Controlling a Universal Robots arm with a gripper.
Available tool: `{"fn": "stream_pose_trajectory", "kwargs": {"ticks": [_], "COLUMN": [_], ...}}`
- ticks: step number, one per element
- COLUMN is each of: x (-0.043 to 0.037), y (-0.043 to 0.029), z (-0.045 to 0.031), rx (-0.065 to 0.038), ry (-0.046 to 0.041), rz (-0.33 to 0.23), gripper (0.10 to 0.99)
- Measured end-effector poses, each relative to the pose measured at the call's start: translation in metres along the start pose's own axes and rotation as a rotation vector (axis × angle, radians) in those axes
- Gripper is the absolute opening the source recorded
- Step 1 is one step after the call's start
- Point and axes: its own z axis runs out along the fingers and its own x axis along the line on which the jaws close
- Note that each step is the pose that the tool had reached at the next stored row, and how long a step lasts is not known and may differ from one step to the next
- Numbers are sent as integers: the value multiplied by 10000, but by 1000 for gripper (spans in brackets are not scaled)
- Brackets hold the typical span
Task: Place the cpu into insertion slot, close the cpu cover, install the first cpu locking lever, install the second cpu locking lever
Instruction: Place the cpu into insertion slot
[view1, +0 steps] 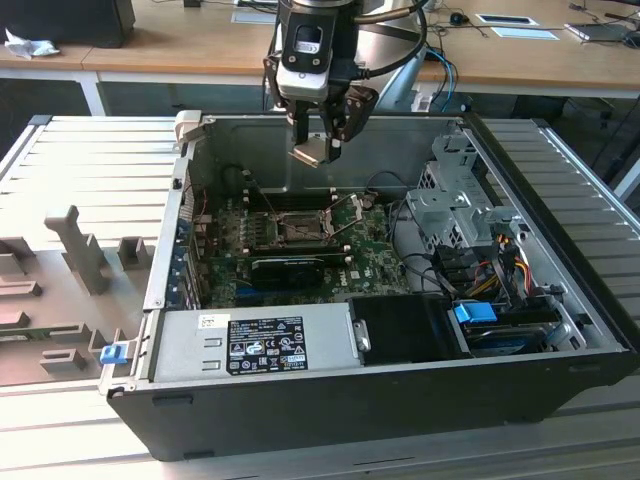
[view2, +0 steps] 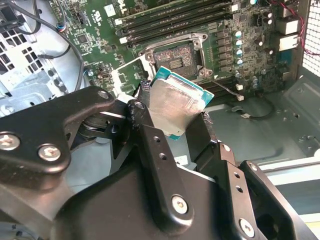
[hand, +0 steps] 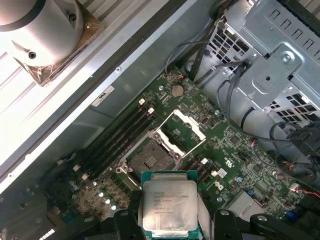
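Note:
My gripper (view1: 318, 140) is shut on the cpu (view1: 312, 151), a small square chip with a silvery top. It hangs above the open computer case, over the back part of the green motherboard (view1: 365, 255). In both wrist views the black fingers (hand: 126, 220) clamp the cpu (hand: 169, 202) by two opposite edges. Below it lies the insertion slot (hand: 150, 159), a square black socket with a dark pin field, uncovered. The cpu cover (hand: 181, 131) stands swung open beside the slot. In the second wrist view the cpu (view2: 175, 102) is tilted in front of the insertion slot (view2: 176, 57).
Long black memory slots (hand: 122, 135) run beside the socket. A black card (view1: 292, 266) lies across the board. A grey power supply (view1: 255, 342) fills the case's front. A metal drive cage (view1: 450, 205) with loose cables (view1: 500, 255) sits at the exterior view's right.

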Motion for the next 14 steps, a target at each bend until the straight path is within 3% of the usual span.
{"fn": "stream_pose_trajectory", "kwargs": {"ticks": [14], "x": [0], "y": [0], "z": [1], "rx": [-12], "ry": [-58], "rz": [652], "gripper": [529]}}
